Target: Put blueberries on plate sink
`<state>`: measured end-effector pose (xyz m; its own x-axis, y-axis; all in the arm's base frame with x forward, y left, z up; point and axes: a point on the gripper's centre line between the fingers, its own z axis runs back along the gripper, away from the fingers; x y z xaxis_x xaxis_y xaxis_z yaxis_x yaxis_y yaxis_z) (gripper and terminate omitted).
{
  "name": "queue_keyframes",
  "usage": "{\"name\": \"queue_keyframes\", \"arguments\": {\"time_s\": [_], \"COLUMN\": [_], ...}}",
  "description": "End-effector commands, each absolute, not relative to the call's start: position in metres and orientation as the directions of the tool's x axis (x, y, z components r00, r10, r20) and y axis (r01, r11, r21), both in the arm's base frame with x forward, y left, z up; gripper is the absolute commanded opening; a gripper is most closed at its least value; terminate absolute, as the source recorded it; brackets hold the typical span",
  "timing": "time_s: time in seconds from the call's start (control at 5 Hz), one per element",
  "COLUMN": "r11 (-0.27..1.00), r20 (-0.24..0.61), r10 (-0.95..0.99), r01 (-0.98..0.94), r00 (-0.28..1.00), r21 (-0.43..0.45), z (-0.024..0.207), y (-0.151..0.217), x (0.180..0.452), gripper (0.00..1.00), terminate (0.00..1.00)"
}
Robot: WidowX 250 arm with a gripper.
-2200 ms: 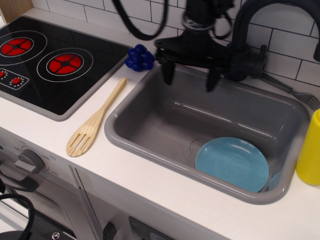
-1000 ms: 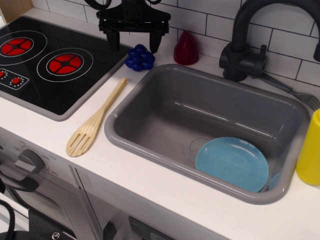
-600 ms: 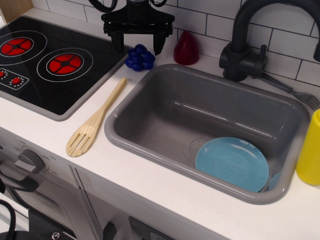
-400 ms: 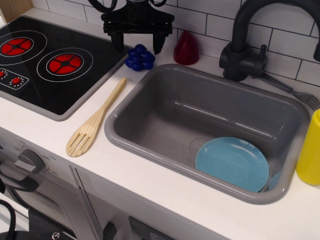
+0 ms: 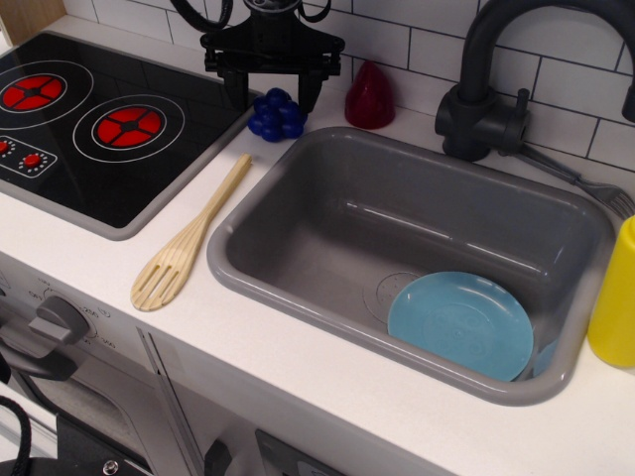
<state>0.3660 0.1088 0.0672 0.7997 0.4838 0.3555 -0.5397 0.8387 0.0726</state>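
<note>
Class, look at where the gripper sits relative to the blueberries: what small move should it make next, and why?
Probably lower straight down. The open gripper hovers just behind and above the blueberries, fingers spread to either side, not yet around them; the plate waits empty in the sink.

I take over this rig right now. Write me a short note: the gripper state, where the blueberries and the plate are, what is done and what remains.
Gripper: open, empty, fingers straddling the blueberries from just behind and above; contact cannot be judged.
Blueberries: on the white counter at the back left corner of the sink, between the stove and the dark red cone toy.
Plate: light blue, lying in the sink at its front right, nothing on it.
Done: gripper is positioned at the berries.
Left: lower, close on them, carry to the plate, release.
</note>
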Motion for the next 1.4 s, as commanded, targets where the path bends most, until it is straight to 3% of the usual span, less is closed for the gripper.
{"name": "queue_keyframes", "arguments": {"time_s": [0.0,0.6,1.0,1.2], "r11": [0.832,0.832,0.859,0.889], "r20": [0.385,0.381,0.379,0.362], "r10": [0.483,0.513,0.490,0.442], "r01": [-0.549,-0.554,-0.509,-0.455], "r00": [0.786,0.769,0.785,0.821], "r21": [0.078,-0.001,-0.058,-0.053], "z": [0.074,0.100,0.119,0.114], "y": [0.117,0.106,0.080,0.061], "x": [0.368,0.373,0.357,0.341], "gripper": [0.00,0.00,0.00,0.00], "terminate": [0.00,0.00,0.00,0.00]}}
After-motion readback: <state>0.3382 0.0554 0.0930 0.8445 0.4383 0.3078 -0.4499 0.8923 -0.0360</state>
